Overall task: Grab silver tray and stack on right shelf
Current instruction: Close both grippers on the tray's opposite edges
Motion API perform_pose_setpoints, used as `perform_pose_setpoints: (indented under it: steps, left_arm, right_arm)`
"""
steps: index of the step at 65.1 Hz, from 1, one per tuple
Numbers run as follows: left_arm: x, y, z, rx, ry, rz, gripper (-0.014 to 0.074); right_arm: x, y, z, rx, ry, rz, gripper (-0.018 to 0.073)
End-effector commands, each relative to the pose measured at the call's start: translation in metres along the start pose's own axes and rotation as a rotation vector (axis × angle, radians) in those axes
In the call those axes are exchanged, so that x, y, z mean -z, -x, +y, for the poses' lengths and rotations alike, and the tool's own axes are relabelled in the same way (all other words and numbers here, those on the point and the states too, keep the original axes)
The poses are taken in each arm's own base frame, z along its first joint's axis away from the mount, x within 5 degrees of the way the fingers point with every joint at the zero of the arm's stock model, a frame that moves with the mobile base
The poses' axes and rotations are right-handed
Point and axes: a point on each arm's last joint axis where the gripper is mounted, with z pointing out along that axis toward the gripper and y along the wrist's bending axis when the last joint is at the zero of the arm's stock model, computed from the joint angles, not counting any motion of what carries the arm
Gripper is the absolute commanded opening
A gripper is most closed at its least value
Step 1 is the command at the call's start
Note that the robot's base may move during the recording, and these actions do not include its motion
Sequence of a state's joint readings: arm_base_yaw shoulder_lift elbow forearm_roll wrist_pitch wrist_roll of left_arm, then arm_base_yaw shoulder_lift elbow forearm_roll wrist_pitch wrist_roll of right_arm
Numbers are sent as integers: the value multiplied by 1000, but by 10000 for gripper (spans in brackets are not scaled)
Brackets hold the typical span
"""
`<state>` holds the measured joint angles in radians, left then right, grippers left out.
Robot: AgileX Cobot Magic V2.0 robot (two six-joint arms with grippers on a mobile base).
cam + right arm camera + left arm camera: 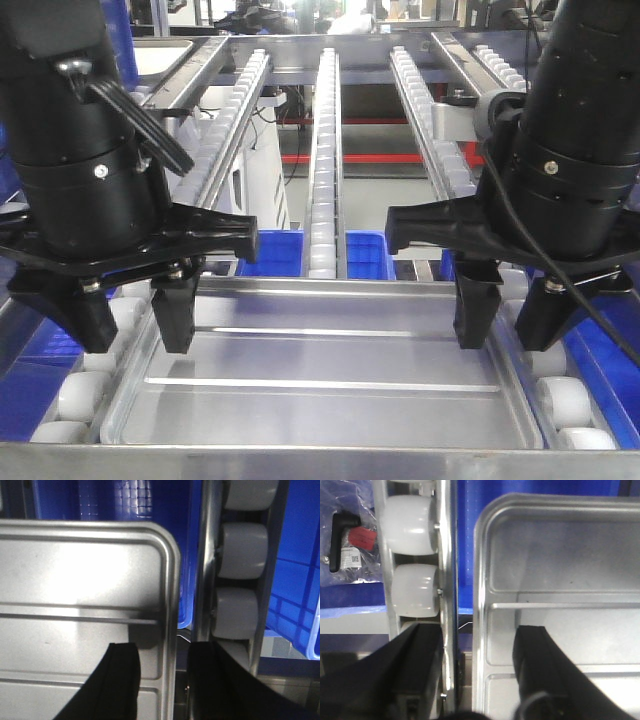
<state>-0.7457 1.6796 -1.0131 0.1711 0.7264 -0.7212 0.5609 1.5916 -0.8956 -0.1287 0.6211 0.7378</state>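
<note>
The silver tray [320,370] lies flat on the front shelf, just behind the shelf's steel front lip [320,462], with its two ridges running left to right. My left gripper [130,320] is open and straddles the tray's left rim: one finger over the tray floor [560,565], the other over the roller rail [412,525]. My right gripper [512,315] is open too and straddles the right rim. In the wrist views each rim passes between the fingers of the left gripper [477,652] and the right gripper [170,675], with gaps on both sides. The tray [75,575] has nothing in it.
White roller rails [322,180] run back along the shelf's middle and sides. Blue crates [275,252] sit below the rack. A plastic bag holding a black handle [350,535] lies on the blue surface left of the rail. Rollers [240,550] flank the tray's right edge.
</note>
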Motion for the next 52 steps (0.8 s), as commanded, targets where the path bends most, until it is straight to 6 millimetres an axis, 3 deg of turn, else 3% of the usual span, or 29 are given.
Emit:
perform_pose_setpoints:
  steps: [1, 30, 38, 52]
  left_arm:
    - [15, 9, -4, 9, -42, -58, 190]
    - [2, 7, -5, 7, -20, -24, 169]
    - [-1, 6, -6, 18, -20, -6, 142]
    - [-1, 6, -6, 18, -20, -5, 17]
  right_arm:
    - [13, 8, 5, 10, 45, -61, 371]
    - [2, 7, 6, 8, 35, -39, 365]
    - [2, 7, 6, 8, 34, -38, 303]
    - [2, 7, 6, 8, 35, -40, 169]
